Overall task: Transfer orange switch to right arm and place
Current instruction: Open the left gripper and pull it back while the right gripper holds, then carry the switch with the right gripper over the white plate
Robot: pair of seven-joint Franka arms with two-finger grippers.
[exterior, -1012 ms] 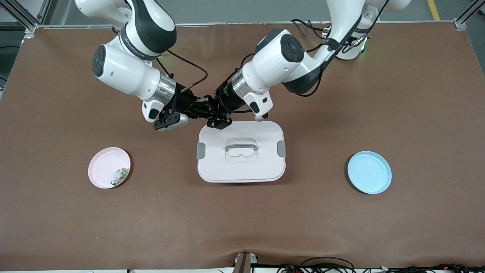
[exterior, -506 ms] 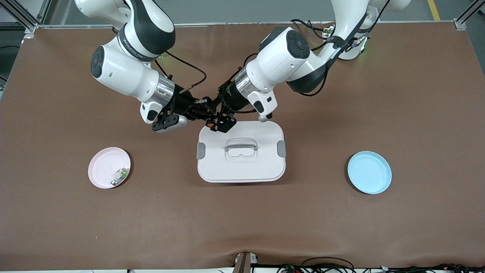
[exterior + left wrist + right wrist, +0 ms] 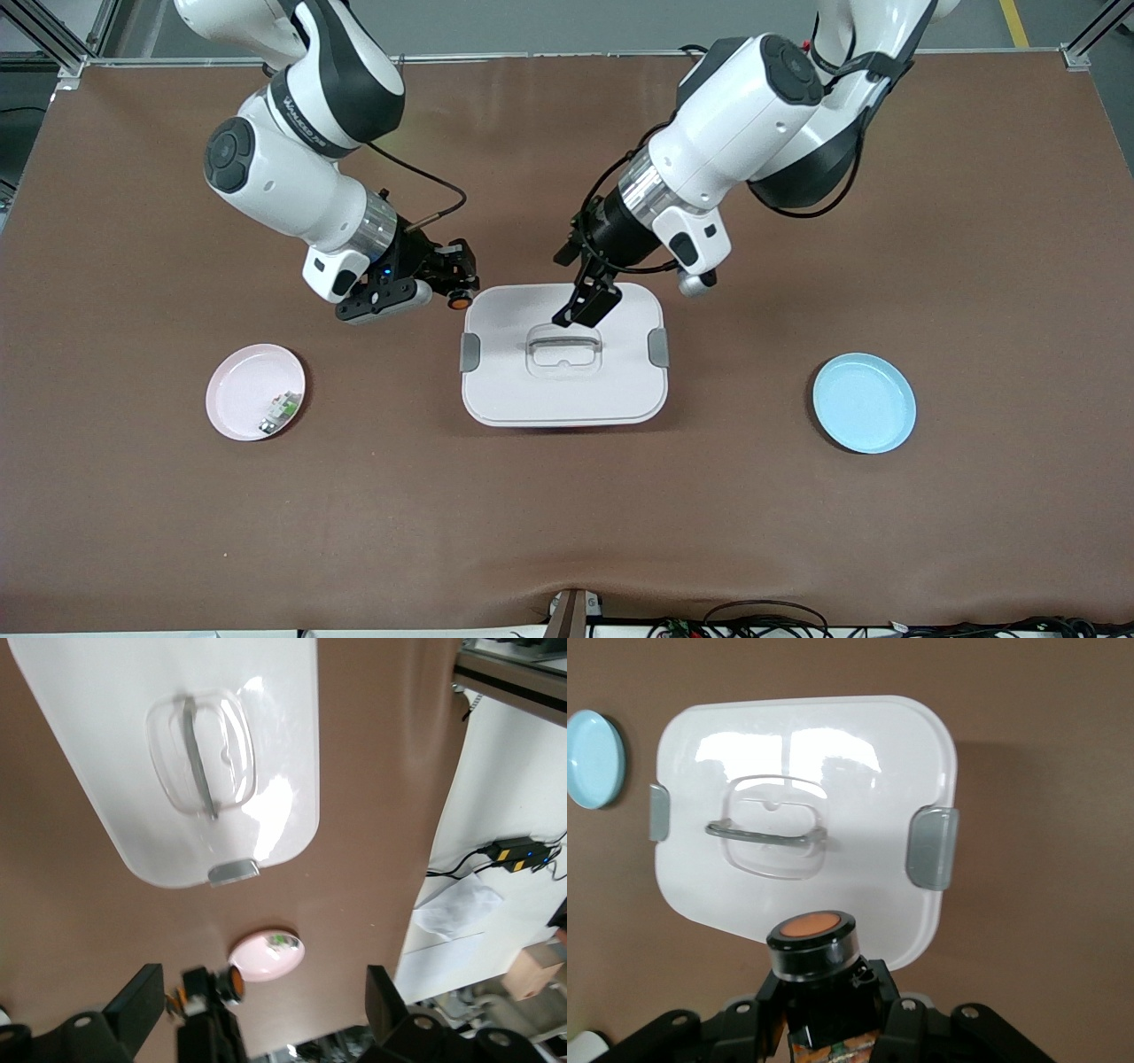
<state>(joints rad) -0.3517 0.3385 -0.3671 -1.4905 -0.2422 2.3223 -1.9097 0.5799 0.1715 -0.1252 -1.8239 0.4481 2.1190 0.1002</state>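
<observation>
While partly hidden from the front, orange switch (image 3: 812, 943) clamped in right jaws, clear in right wrist view; left jaws apart.

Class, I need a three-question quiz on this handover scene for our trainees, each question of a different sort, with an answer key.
1. True or false: the left hand holds the orange switch.
2. Which plate holds a small part: A) pink plate B) blue plate?
3. What is the left hand over?

Key:
1. False; the right hand grips it, and the left hand is open.
2. A.
3. The white lidded box.
</observation>
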